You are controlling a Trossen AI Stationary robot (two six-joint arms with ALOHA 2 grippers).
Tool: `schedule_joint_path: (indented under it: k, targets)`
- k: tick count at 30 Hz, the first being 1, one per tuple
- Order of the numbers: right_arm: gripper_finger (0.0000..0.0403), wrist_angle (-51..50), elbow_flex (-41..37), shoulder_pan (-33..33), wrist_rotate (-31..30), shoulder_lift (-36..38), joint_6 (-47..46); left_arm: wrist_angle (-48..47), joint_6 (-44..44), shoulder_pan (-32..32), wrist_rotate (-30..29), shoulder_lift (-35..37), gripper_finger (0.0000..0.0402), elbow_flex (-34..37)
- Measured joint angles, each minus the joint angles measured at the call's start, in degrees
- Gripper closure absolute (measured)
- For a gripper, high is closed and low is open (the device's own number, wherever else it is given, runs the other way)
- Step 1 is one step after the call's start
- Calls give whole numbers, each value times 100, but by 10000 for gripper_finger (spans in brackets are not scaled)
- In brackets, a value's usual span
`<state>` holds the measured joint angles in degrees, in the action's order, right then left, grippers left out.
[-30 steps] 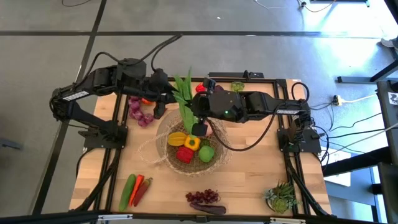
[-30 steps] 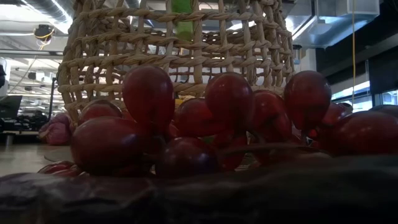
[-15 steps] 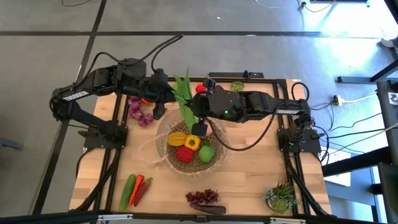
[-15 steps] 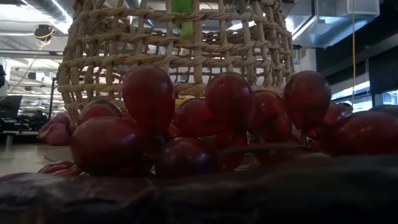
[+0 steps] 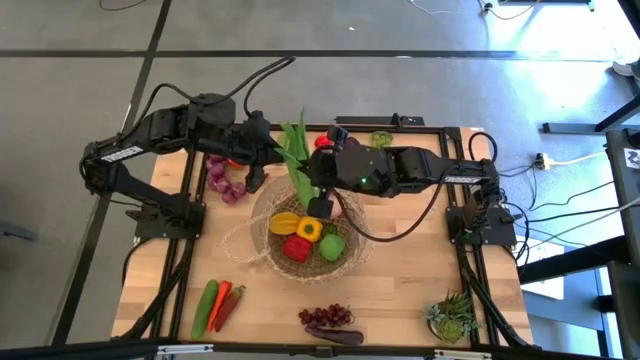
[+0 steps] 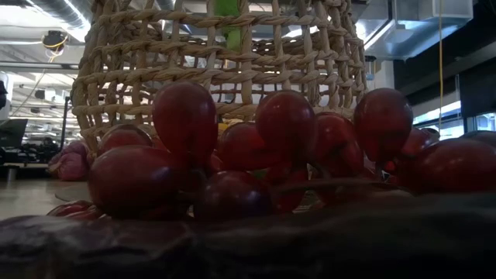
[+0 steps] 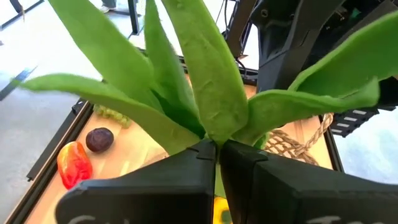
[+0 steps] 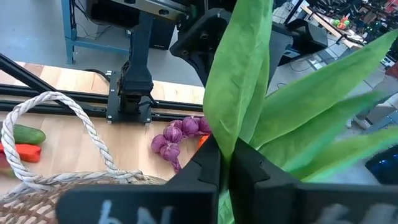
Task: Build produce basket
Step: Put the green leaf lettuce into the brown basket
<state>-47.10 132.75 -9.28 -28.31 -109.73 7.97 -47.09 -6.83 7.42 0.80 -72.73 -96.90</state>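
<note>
Green leafy stalks (image 5: 294,150) stand over the far rim of my wicker basket (image 5: 268,235), and I see both grippers clamped on them: the left gripper (image 7: 216,151) pinches the leaf base, the right gripper (image 8: 225,157) grips the stalk lower down. Peppers (image 5: 306,240) lie inside the basket; purple grapes (image 5: 325,316) sit on the near table (image 5: 400,290).

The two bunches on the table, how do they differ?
The lighter purple onions lie at the table's far left, beside the left gripper; the darker grapes lie at the near edge, in front of the basket. The darker bunch sits against a dark eggplant-like piece; the lighter bunch lies beside an orange-red vegetable. Both are outside the basket.
</note>
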Motion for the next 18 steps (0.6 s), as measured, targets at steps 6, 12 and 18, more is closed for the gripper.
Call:
schedule_joint_path:
  k: [6,12,18]
  targets:
    - [359,-35,0,14,142,0,-19,-113,0,0,74,0,401,0]
    - [316,-84,0,14,140,0,-21,-197,0,-63,155,0,401,0]
    - [281,-146,0,8,-206,0,41,-204,-2,-244,156,0,401,0]
